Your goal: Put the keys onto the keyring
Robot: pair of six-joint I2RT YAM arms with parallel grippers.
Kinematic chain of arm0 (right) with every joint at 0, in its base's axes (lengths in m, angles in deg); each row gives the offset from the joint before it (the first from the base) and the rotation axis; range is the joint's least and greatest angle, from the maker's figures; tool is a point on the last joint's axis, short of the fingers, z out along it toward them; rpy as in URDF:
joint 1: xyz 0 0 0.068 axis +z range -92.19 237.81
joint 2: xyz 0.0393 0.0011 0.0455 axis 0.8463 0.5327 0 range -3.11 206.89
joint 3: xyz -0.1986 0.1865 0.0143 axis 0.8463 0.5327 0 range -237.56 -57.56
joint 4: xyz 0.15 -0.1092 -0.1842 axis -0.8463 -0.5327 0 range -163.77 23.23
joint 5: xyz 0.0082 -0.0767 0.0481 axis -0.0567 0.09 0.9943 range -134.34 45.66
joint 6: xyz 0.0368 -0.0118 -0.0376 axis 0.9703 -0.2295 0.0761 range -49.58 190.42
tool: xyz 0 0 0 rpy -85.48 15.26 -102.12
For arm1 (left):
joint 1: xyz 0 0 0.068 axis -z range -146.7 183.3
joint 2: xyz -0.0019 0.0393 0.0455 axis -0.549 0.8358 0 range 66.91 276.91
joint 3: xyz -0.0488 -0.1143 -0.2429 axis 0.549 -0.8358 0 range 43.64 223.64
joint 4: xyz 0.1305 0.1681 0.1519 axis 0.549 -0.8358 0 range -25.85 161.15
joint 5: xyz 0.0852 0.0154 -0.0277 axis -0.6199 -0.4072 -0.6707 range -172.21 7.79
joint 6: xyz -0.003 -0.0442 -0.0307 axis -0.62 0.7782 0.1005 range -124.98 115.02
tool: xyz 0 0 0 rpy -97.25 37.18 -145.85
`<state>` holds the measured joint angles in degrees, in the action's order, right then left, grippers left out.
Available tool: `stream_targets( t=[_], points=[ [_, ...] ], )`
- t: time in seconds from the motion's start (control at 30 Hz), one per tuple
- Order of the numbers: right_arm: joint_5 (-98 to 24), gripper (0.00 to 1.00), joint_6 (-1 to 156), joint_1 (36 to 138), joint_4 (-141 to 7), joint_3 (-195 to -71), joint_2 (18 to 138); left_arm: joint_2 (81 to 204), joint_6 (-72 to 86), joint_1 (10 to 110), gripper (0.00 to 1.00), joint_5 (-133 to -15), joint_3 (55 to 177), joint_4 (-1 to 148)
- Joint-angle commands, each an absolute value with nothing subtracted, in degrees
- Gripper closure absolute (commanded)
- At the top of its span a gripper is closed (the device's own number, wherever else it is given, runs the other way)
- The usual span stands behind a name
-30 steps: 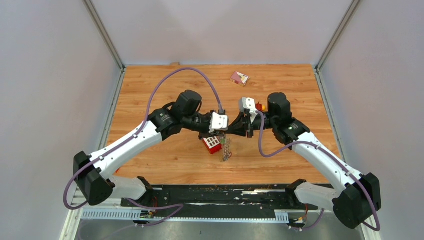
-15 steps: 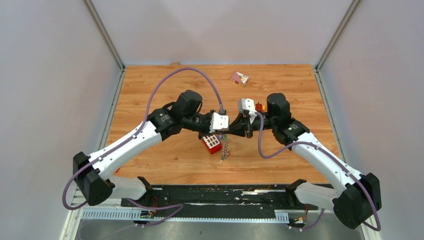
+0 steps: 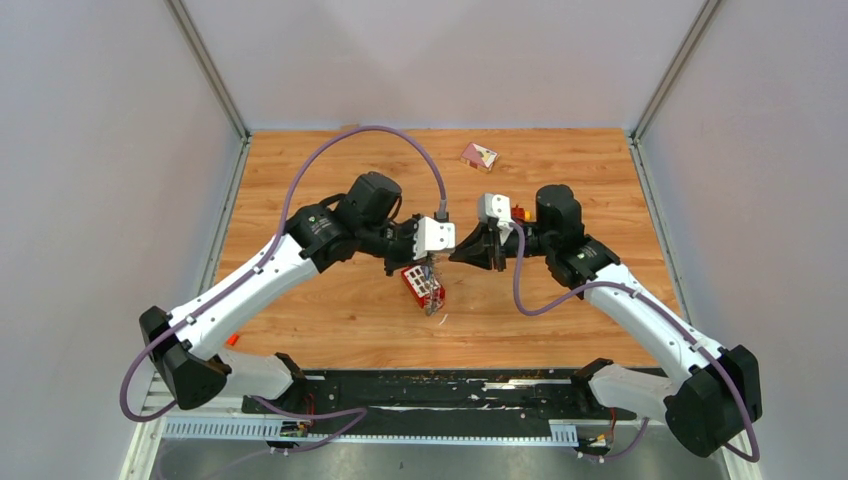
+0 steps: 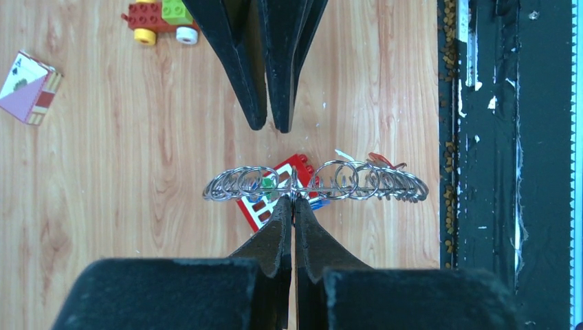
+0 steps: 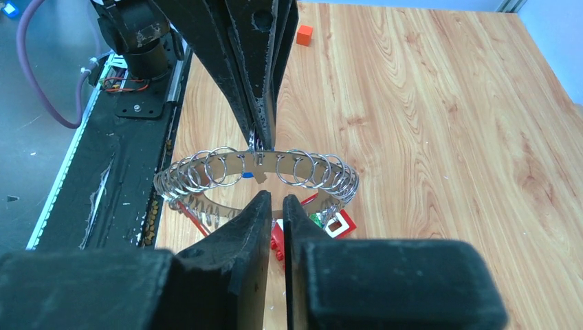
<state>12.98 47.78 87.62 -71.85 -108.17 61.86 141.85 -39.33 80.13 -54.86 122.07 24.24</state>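
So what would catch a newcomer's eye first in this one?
The keyring, a hoop ringed with wire loops, hangs in mid-air in the middle of the scene. It is pinched edge-on in the shut left gripper, just above a red brick. The right gripper points at it from the opposite side, fingers slightly parted, not touching.

only one mark can be read: a letter "a" in the corner of the small card [image 4: 26,84], upper left of the left wrist view.
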Motion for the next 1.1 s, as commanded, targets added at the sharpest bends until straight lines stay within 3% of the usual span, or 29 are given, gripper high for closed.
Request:
stream_targets(
  t=[0.0,0.13,0.47,0.83,1.07],
  points=[
    [13.2,0.85,46.5,87.5,-72.0,-108.6,61.6,142.1,-36.9,80.5,1.0,-56.9,124.9,23.7],
    [13.3,0.79,46.3,87.5,-72.0,-108.5,61.7,144.1,-36.2,82.2,1.0,-62.5,127.8,20.8],
    [13.9,0.76,45.6,87.6,-71.9,-107.9,62.1,153.5,-32.2,84.5,1.0,-69.9,140.0,7.5],
    [13.7,0.68,49.5,87.6,-67.3,-106.0,62.4,155.6,-31.4,85.2,1.0,-67.8,145.1,3.5],
    [16.0,0.65,54.0,87.5,-62.7,-105.1,62.4,152.3,-32.1,85.1,1.0,-62.6,140.2,8.7]
  ],
)
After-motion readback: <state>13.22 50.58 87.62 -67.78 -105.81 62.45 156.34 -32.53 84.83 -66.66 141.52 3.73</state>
